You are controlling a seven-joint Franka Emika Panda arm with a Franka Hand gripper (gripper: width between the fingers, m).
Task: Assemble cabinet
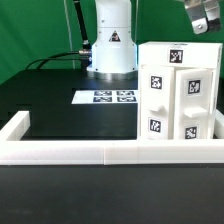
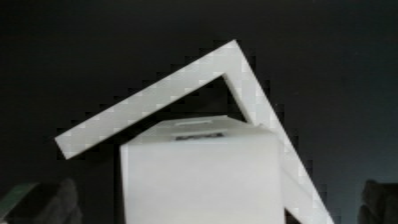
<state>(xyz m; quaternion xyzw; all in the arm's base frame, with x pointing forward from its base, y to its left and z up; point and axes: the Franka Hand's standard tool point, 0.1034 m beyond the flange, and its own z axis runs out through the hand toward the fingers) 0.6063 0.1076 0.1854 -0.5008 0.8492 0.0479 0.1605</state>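
The white cabinet body (image 1: 176,95) stands upright on the black table at the exterior view's right. It shows several black-and-white markers and narrow panels on its front. My gripper (image 1: 203,18) hangs above it at the top right edge of that view, only partly in frame. In the wrist view the cabinet (image 2: 199,175) lies straight below, with a thin white edge (image 2: 164,92) angling away behind it. My gripper (image 2: 210,205) is open. Its dark fingertips (image 2: 43,203) stand wide apart on either side of the white part and do not touch it.
The marker board (image 1: 106,97) lies flat on the table in front of the robot base (image 1: 110,50). A long low white border rail (image 1: 90,152) runs along the front and up the exterior view's left side (image 1: 14,128).
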